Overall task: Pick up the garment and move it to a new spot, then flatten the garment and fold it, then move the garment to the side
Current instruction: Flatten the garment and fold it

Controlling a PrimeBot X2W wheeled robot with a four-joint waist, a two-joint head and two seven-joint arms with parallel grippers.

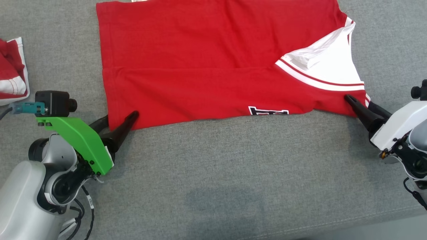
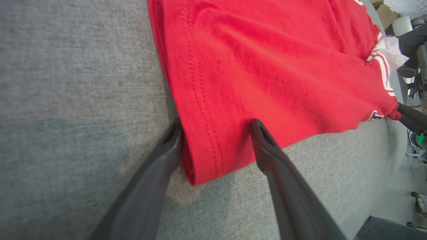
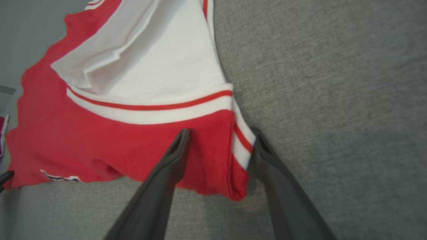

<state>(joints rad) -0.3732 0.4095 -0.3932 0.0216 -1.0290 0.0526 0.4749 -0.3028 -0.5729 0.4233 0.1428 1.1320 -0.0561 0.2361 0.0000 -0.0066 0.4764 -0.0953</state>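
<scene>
A red garment (image 1: 200,66) with white trim lies spread across the upper middle of a grey cloth surface (image 1: 217,173). At lower left, the left gripper (image 1: 120,116) straddles the garment's bottom-left corner, jaws wide and not clamped. At right, the right gripper (image 1: 358,101) straddles the bottom-right corner, jaws likewise wide. Another red-and-white cloth (image 1: 11,71) sits at the left edge.

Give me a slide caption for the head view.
Both open, the left gripper and right gripper straddle the near corners of a folded red shirt on grey cloth.
</scene>
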